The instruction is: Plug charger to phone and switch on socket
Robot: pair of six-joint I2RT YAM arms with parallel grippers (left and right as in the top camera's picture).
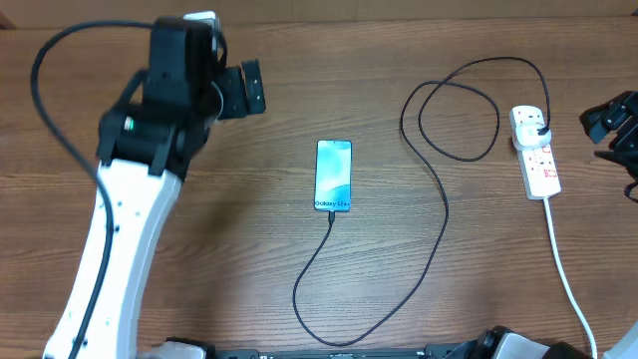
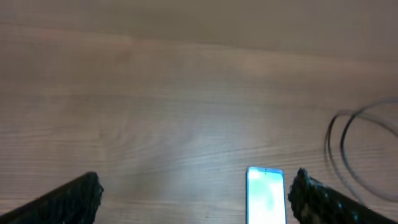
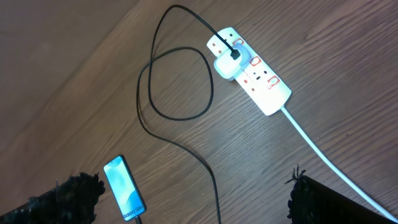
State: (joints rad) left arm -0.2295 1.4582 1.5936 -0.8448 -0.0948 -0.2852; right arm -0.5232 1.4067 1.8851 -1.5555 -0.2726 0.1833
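The phone (image 1: pixel 333 176) lies flat mid-table with its cyan screen lit. It also shows in the left wrist view (image 2: pixel 266 194) and the right wrist view (image 3: pixel 124 188). The black charger cable (image 1: pixel 442 214) meets the phone's near short end, loops across the table and ends at a plug (image 1: pixel 538 127) seated in the white socket strip (image 1: pixel 539 165). The right wrist view shows the strip (image 3: pixel 264 76) and the cable (image 3: pixel 208 168). My left gripper (image 1: pixel 249 88) (image 2: pixel 196 190) is open and empty, far left of the phone. My right gripper (image 1: pixel 606 125) (image 3: pixel 189 193) is open and empty, right of the strip.
The strip's thick white cord (image 1: pixel 566 264) runs toward the table's front right edge and shows in the right wrist view (image 3: pixel 320 148). The cable's loop (image 1: pixel 459 110) lies left of the strip and shows in the left wrist view (image 2: pixel 339 143). The table is bare wood.
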